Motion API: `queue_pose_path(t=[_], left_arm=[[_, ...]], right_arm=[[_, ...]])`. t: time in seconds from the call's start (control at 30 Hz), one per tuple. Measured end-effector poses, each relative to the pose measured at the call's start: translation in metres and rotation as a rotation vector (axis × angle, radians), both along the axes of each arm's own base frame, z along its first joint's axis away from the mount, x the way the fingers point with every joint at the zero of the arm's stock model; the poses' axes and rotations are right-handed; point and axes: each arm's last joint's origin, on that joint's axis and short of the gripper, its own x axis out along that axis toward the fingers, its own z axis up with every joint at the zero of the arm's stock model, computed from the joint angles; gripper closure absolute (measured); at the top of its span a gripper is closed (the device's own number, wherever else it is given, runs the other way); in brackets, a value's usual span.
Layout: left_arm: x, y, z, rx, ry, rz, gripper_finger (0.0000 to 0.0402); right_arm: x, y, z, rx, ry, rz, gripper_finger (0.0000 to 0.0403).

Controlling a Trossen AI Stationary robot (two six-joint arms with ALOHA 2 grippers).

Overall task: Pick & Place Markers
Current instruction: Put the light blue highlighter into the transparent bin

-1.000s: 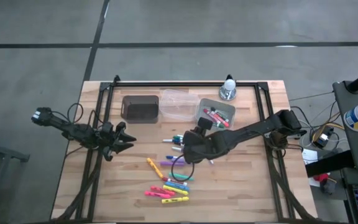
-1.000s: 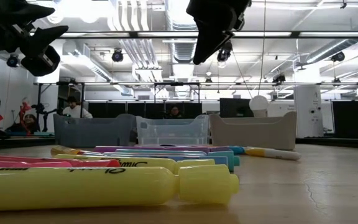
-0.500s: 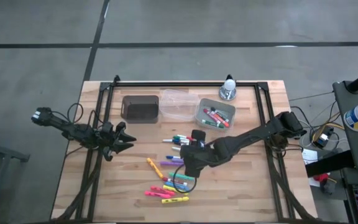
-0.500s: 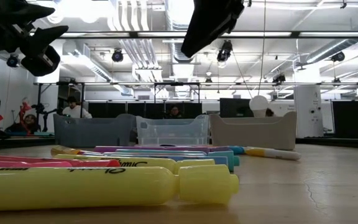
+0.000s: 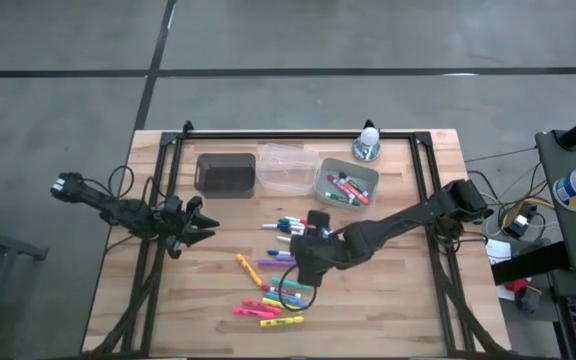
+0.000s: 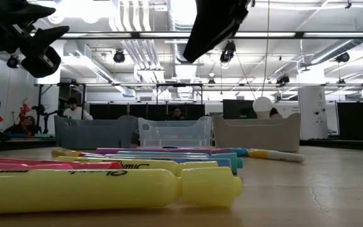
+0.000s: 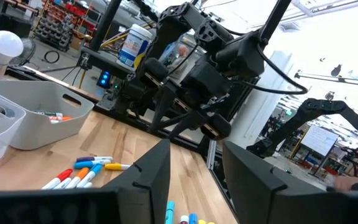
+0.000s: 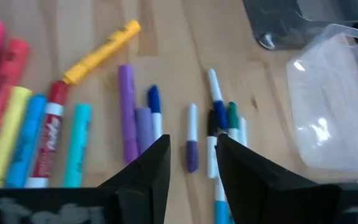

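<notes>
Loose markers (image 5: 273, 290) lie flat on the wooden table (image 5: 388, 300). White-bodied ones (image 5: 288, 228) are in the middle, and neon yellow, pink and orange ones (image 6: 106, 186) are nearer the front edge. My right gripper (image 8: 194, 154) hangs open above them, slanting down. A white marker with a purple cap (image 8: 192, 142) lies on the table below the gap between its fingers, and nothing is between them. My left gripper (image 5: 204, 228) waits open over the table's left side, level and clear of everything.
Three bins stand along the far side: a dark one (image 5: 225, 173), a clear one (image 5: 288, 166) and a grey one (image 5: 346, 184) holding several markers. A white bulb on a metal base (image 5: 368, 143) stands behind the grey bin. Bare wood lies to the right of the markers.
My right gripper has moved from above the white-bodied markers toward the table's near edge and has tipped further downward. It stays above the markers. The markers and my left arm have not moved.
</notes>
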Motion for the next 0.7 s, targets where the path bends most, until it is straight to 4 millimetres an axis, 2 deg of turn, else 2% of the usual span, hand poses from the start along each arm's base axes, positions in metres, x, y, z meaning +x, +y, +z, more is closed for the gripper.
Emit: queue_pose_path(t=[0.17, 0.7], left_arm=[[0.0, 0.0, 0.0, 0.0, 0.0, 0.0, 0.0262], [0.0, 0.0, 0.0, -0.003, 0.0, 0.0, 0.0262]], right_arm=[[0.0025, 0.0061, 0.0024, 0.013, -0.033, 0.054, 0.0291], [0.0031, 0.0049, 0.0023, -0.007, -0.032, 0.064, 0.031]])
